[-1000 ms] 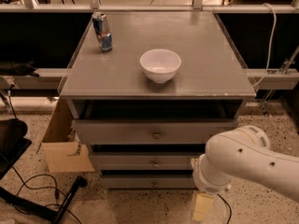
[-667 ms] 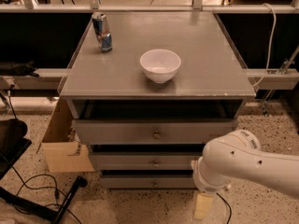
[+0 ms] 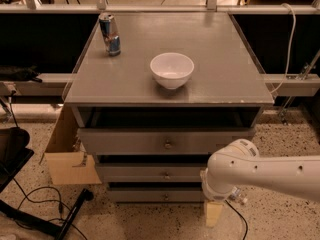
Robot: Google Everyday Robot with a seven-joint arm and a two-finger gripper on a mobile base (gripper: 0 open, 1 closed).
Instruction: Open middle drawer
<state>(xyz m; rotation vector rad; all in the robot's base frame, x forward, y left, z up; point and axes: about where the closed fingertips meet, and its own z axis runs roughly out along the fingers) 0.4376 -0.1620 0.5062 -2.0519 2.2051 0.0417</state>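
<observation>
The grey cabinet (image 3: pixel 170 86) has three drawer fronts stacked under its top. The middle drawer (image 3: pixel 135 173) is a low flat grey front with a small round knob (image 3: pixel 166 175) at its centre, and it sits shut, flush with the others. My white arm (image 3: pixel 260 174) reaches in from the right, its rounded joint in front of the middle drawer's right end. My gripper (image 3: pixel 213 214) hangs below that joint as a pale beige tip, low in front of the cabinet's bottom right corner, right of and below the knob.
A white bowl (image 3: pixel 172 69) and a drink can (image 3: pixel 109 34) stand on the cabinet top. The taller top drawer (image 3: pixel 125 141) and the slim bottom drawer (image 3: pixel 135 195) are shut. An open cardboard box (image 3: pixel 67 156) stands at the left; cables and a black stand (image 3: pixel 45 219) lie on the floor.
My arm's joint has shifted a little to the left, and the gripper tip has moved down. The drawers, bowl and can have not moved.
</observation>
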